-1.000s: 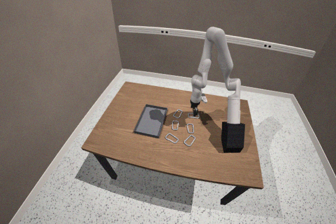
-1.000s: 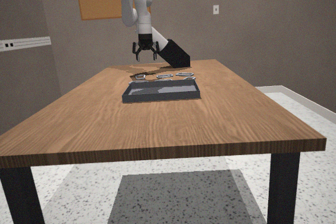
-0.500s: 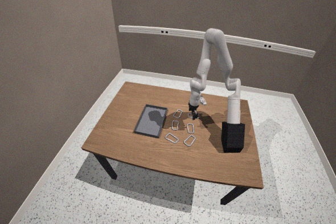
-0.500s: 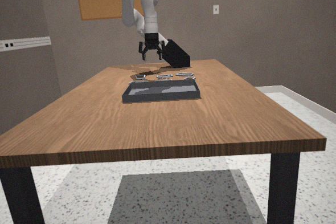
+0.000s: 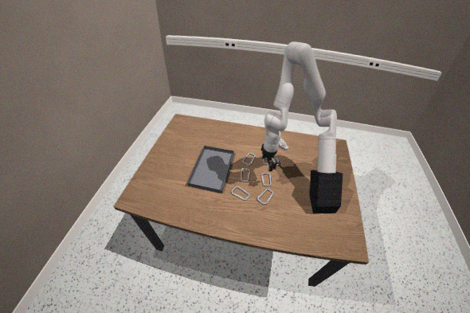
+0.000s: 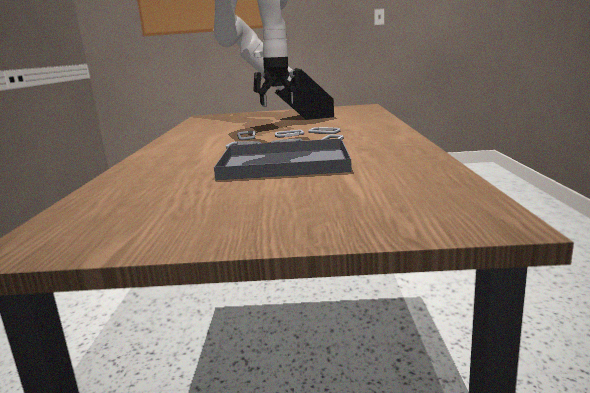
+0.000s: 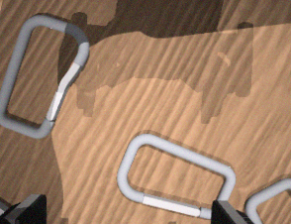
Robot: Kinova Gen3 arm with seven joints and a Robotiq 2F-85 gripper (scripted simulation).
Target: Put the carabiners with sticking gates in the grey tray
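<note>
- The wooden surface (image 5: 167, 196) (image 6: 280, 221) (image 7: 148, 109) carries the tray, the carabiners and the black base (image 5: 326, 193) (image 6: 315, 98).
- The pale arm (image 5: 315, 74) (image 6: 272, 21) rises from that base, arches up and comes down over the surface.
- The grey tray (image 5: 203, 176) (image 6: 282, 169) lies flat beside the carabiners, on their side away from the base; it has none in it, only a shadow across its floor.
- The hand (image 5: 273, 167) (image 6: 278, 100) (image 7: 130, 210) is open, its fingers spread wide with nothing between them, and hangs above the surface near the carabiners.
- Six carabiners lie on the surface outside the tray. Five show well from the top, one of them (image 5: 253, 159) near the tray's far corner; the sixth is partly hidden by the hand.
- From the wrist, the upper-left carabiner (image 7: 14, 69) has a white gate (image 7: 61, 86) that bends inward partway along.
- The middle carabiner (image 7: 185, 155) has a straight white gate (image 7: 170, 204) along its lower side; one fingertip covers a corner.
- The right-hand carabiner (image 7: 267, 193) is cut off by the view, and its gate cannot be made out.
</note>
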